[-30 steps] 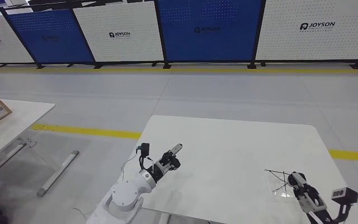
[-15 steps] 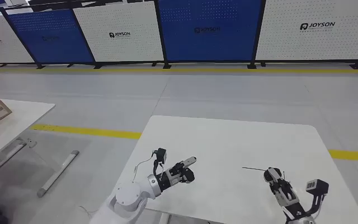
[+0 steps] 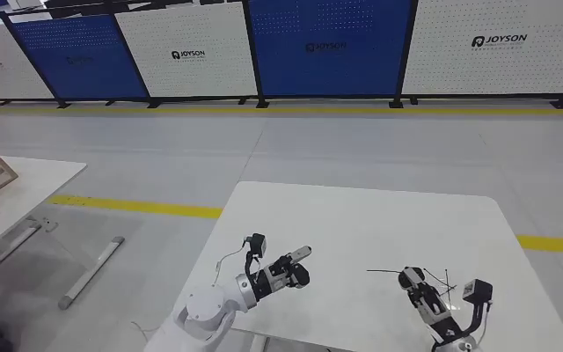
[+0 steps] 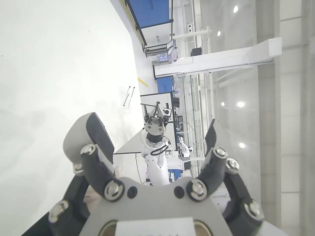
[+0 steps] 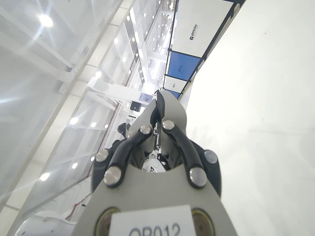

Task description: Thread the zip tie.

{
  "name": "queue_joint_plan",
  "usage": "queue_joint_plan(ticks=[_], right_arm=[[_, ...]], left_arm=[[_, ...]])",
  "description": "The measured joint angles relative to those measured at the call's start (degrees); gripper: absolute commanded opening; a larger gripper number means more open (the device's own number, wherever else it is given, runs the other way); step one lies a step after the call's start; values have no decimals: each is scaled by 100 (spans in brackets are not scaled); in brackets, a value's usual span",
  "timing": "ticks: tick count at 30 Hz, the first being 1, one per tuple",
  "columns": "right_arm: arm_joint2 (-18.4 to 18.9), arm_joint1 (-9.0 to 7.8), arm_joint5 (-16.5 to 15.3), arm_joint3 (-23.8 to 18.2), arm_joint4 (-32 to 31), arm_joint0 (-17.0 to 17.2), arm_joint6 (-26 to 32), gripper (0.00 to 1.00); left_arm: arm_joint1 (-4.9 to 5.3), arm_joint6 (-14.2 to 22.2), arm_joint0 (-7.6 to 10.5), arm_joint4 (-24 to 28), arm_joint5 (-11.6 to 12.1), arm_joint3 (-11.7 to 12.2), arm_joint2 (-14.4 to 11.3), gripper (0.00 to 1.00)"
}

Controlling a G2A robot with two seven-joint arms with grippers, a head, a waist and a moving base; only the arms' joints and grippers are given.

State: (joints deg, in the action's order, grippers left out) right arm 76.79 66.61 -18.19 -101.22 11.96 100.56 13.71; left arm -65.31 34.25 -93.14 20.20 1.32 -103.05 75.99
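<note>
- Currently my right pincer grips a zip tie by the surface's near edge.
- My left pincer hangs released.
- Beside the right one lie spare ties.

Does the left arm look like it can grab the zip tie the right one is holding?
Probably yes. The left gripper is open and faces the zip tie, whose free end sticks out of the shut right gripper toward it. Nothing stands between them on the table.

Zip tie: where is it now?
In the top view the zip tie is clamped in the right gripper over the table's right near part, its free end pointing toward the left gripper.
</note>
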Motion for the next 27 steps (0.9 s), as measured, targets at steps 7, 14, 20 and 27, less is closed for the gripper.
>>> queue_joint_plan(ticks=[7, 14, 20, 27], right_arm=[[-458, 135, -129, -69, 449, -243, -155, 0], [-522, 151, -128, -21, 426, -296, -235, 0], [-522, 151, -129, -21, 426, -296, -235, 0], [-522, 151, -129, -21, 426, -296, -235, 0]], left_arm=[[-7, 514, 206, 547, 186, 225, -177, 100], [-15, 540, 276, 514, 167, 273, -276, 100], [-15, 538, 277, 517, 167, 271, -278, 100], [-84, 71, 609, 429, 113, 301, -671, 100]])
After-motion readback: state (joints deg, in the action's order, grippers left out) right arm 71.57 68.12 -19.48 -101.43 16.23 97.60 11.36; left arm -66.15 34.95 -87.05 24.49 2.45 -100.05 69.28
